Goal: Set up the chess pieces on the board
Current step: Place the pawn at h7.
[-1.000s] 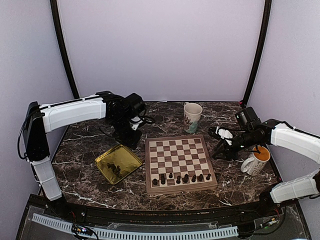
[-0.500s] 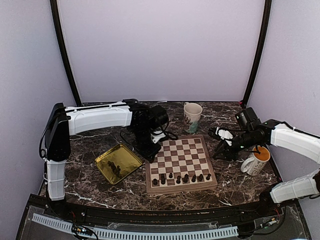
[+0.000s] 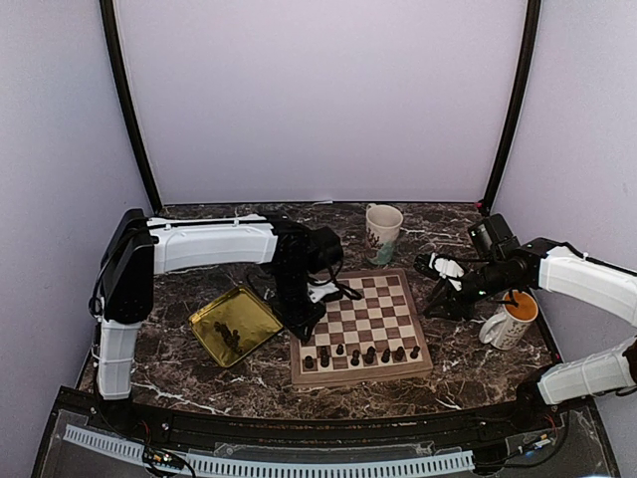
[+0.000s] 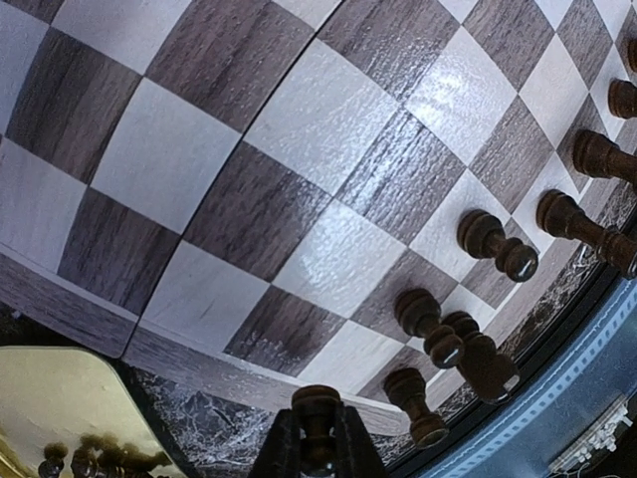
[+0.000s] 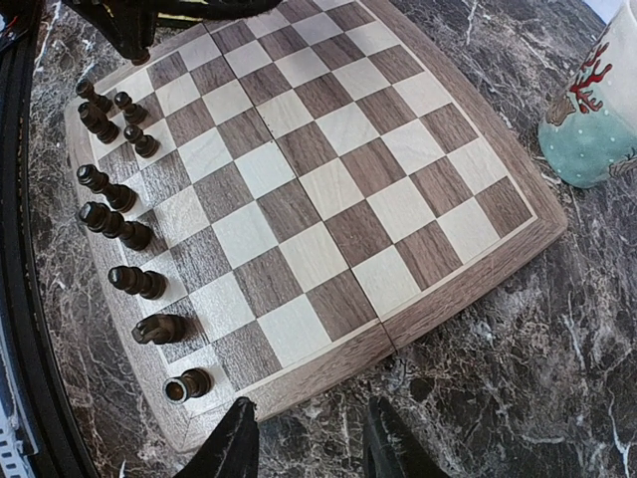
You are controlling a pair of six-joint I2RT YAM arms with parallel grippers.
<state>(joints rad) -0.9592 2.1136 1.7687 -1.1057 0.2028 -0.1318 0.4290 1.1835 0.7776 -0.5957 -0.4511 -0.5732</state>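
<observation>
Hanging over the left rim of the board (image 3: 358,377), the left gripper (image 3: 302,325) is seen clenched on a single dark held piece (image 4: 317,416). In the left wrist view that piece is pinched upright between the two fingers (image 4: 283,450), above the strip of marble table (image 3: 169,299) that separates the board from the gold tray (image 3: 209,315). Whether the piece touches anything below cannot be told.

Board position: flat at the middle of the table, square to the near edge. A row of chess pieces (image 3: 369,355) is noted along the rank nearest the arm bases, all upright, one per square as far as can be made out, with two at the left end standing close together. Apart from two more pieces just in front of the row near its left end, the remaining squares are bare.

A small cluster of spare pieces (image 3: 231,337) is recorded inside the tray, which lies just left of the board and is turned at an angle to it.

The right gripper (image 3: 436,305) is held low beside the right edge of the board. In the right wrist view its fingers (image 5: 235,446) are spread apart with nothing between them.

A patterned mug (image 3: 383,230) stands just beyond the far edge of the board. A second mug (image 3: 511,321) stands by the right arm, well apart from the board.
</observation>
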